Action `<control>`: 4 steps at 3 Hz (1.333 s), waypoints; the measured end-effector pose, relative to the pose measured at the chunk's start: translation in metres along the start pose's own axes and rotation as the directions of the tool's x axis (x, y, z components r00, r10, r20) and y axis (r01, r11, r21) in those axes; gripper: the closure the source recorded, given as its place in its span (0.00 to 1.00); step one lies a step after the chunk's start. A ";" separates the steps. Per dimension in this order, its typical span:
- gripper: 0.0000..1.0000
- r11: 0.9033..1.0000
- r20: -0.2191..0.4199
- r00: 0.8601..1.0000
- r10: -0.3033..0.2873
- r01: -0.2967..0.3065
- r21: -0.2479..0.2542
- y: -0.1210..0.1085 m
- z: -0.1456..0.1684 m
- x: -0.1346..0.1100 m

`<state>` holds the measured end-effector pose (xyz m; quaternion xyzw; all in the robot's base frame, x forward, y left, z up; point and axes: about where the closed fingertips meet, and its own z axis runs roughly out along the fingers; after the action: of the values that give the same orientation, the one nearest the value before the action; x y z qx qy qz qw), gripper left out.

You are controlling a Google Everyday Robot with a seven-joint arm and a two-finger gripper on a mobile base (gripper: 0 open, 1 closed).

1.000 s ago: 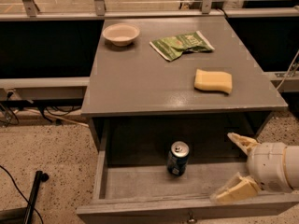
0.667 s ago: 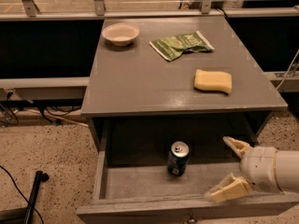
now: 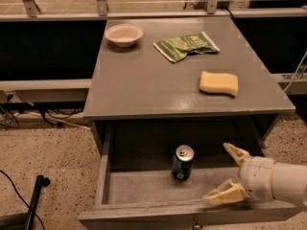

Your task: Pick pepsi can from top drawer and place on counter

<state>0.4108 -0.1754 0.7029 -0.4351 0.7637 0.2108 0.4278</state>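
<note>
Hovering low in the open top drawer (image 3: 139, 189), the gripper (image 3: 216, 173) has its fingers spread apart, just right of the upright pepsi can (image 3: 183, 162) and not touching it, apparently lined up to close on it. Its arm is cut off at the right edge; the drawer's back is lost in shadow. Beyond, the counter (image 3: 144, 80) carries a sponge (image 3: 218, 83), a chip bag (image 3: 187, 44) and a bowl (image 3: 123, 34)

Gripper (image 3: 216, 174), at top drawer's (image 3: 139, 191) right end: two tapered pale-yellow fingers (image 3: 236, 153), spread apart. Wrist (image 3: 268, 178): smooth white rounded housing.
</note>
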 end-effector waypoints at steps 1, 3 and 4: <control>0.00 0.998 0.064 0.997 -0.052 0.051 0.030 -0.012 0.024 -0.008; 0.00 0.994 0.154 0.983 -0.103 0.094 0.063 -0.030 0.068 -0.031; 0.26 0.997 0.178 0.981 -0.075 0.073 0.019 -0.024 0.100 -0.033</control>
<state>0.4860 -0.1028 0.6773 -0.4398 0.7070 0.2282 0.5045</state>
